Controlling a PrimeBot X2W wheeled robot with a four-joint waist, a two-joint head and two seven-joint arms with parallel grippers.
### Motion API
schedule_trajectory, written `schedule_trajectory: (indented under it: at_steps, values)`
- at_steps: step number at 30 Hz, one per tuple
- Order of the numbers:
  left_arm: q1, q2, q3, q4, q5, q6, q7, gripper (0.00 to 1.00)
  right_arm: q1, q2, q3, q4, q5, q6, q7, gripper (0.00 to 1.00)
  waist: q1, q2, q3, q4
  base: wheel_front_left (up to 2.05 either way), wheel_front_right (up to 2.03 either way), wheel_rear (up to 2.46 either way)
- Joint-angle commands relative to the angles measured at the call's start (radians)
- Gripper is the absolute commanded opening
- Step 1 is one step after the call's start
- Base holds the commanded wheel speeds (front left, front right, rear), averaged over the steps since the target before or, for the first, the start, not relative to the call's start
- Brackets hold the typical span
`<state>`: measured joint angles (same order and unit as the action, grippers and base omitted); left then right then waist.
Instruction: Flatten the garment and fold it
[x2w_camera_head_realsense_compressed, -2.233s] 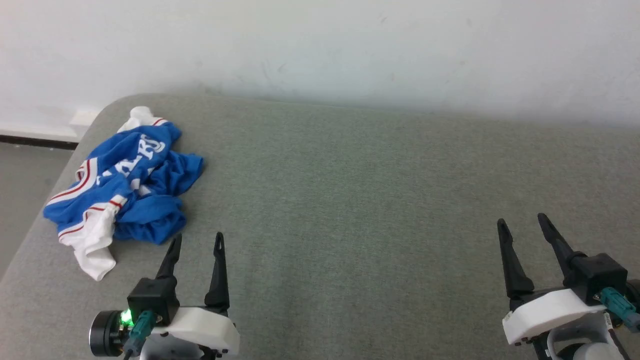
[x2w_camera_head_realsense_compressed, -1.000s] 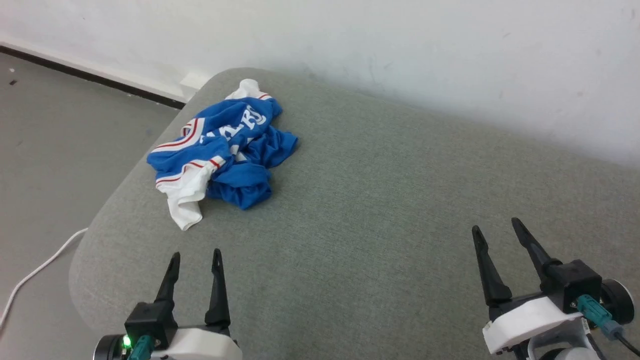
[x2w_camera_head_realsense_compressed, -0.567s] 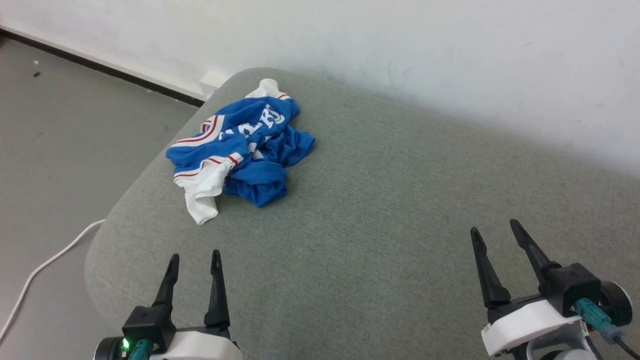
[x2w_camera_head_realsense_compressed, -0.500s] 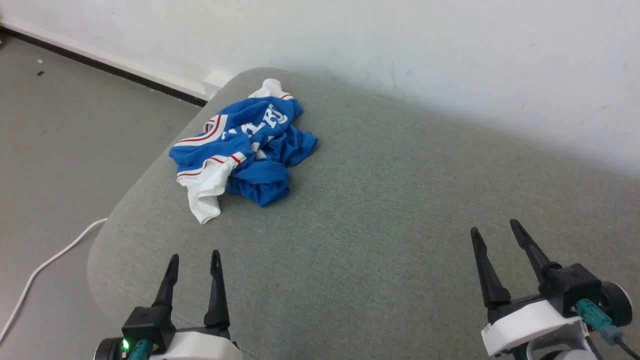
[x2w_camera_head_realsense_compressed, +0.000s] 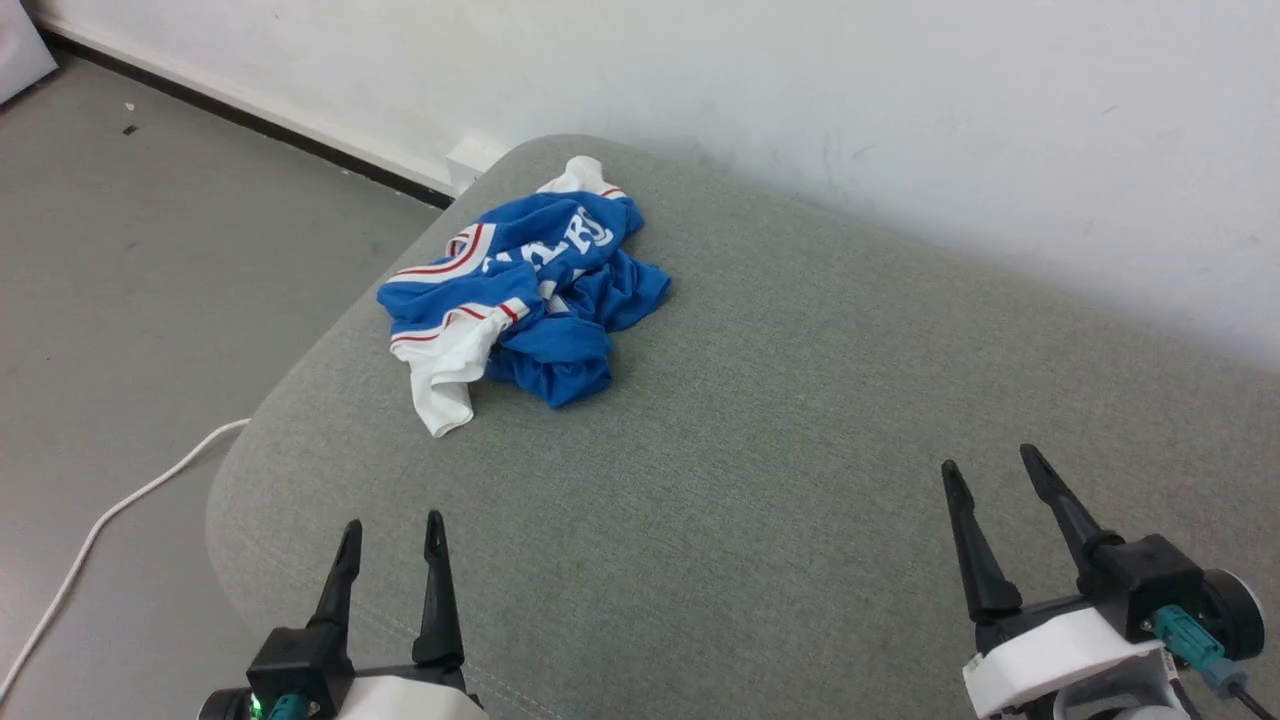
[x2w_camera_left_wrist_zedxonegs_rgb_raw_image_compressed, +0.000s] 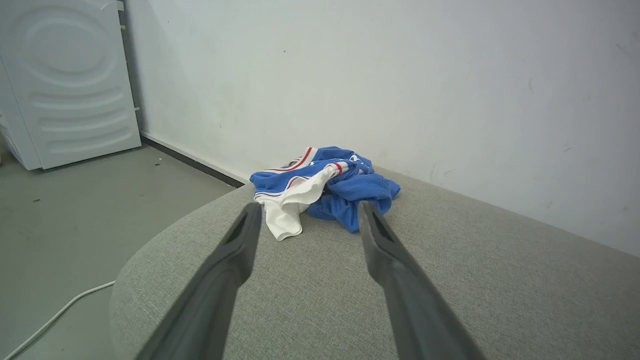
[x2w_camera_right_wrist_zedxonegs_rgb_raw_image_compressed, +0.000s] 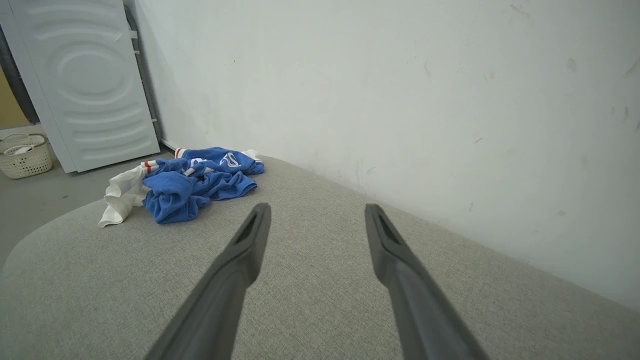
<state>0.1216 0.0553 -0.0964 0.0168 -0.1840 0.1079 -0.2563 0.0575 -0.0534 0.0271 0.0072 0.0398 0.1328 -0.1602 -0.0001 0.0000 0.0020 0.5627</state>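
Blue garment (x2w_camera_head_realsense_compressed: 545, 305) crumpled | lettering (x2w_camera_head_realsense_compressed: 585, 232) partly hidden in folds | unreadable

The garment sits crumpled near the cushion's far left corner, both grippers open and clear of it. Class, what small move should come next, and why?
Probably reach the left gripper toward the garment, aiming at its white sleeve end. The garment is a bunched heap on the cushion, neither gripper holds anything, and the left gripper sits nearer to it than the right gripper.

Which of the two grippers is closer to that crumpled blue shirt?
The left gripper: the shirt lies straight ahead of it, while the right gripper is off across the grey cushion.
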Motion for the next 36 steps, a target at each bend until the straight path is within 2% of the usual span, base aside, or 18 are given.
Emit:
schedule_trajectory:
  at_steps: [1,8,11,15,20,23,26,28,32,36]
  values:
    - [0.012,-0.005,-0.002,0.004,-0.003,0.006,-0.006,1.00,0.010,0.003,-0.003,-0.003,0.007,-0.002,-0.005,1.00,0.0001,0.0000,-0.001,0.000,0.00,0.00,0.00]
    - [0.017,-0.005,0.004,0.004,-0.006,0.005,-0.006,1.00,0.010,0.003,0.002,-0.001,0.010,-0.002,-0.003,1.00,0.0001,0.0000,-0.006,-0.009,0.00,0.00,0.00]
    - [-0.003,-0.005,0.021,-0.027,-0.091,0.009,-0.006,1.00,0.010,0.003,0.001,-0.006,0.010,-0.002,0.001,1.00,0.0001,0.0000,-0.001,-0.013,0.00,0.00,0.00]
    - [-0.080,0.009,0.020,-0.060,-0.106,-0.015,0.007,1.00,0.006,0.003,-0.008,-0.032,-0.003,-0.002,0.012,1.00,0.0001,0.0000,0.029,-0.015,0.00,0.00,0.00]
    - [-0.307,0.072,0.007,-0.166,-0.091,-0.037,0.180,1.00,-0.010,0.003,-0.015,-0.090,-0.037,-0.002,0.045,1.00,0.0001,0.0000,0.101,-0.018,0.00,0.00,0.00]
    - [-0.484,0.121,0.014,-0.169,-0.082,-0.050,0.291,1.00,-0.029,0.003,-0.012,-0.135,-0.062,-0.002,0.072,1.00,0.0001,0.0000,0.162,-0.029,0.00,0.00,0.00]
    - [-0.650,0.156,0.022,-0.115,-0.097,-0.070,0.383,1.00,-0.054,-0.013,-0.001,-0.177,-0.072,-0.002,0.099,1.00,0.0001,0.0000,0.227,-0.052,0.00,0.00,0.00]
    - [-0.740,0.203,0.016,-0.054,-0.089,-0.100,0.438,1.00,-0.074,-0.031,0.010,-0.201,-0.070,-0.002,0.118,1.00,0.0001,0.0000,0.268,-0.075,0.00,0.00,0.00]
    - [-0.873,0.256,0.018,0.079,-0.111,-0.148,0.527,1.00,-0.102,-0.065,0.017,-0.251,-0.064,-0.002,0.151,1.00,0.0001,0.0000,0.344,-0.117,0.00,0.00,0.00]
    - [-0.948,0.274,0.027,0.216,-0.157,-0.176,0.586,1.00,-0.120,-0.098,0.013,-0.289,-0.052,-0.002,0.175,1.00,0.0001,0.0000,0.402,-0.154,0.00,0.00,0.00]
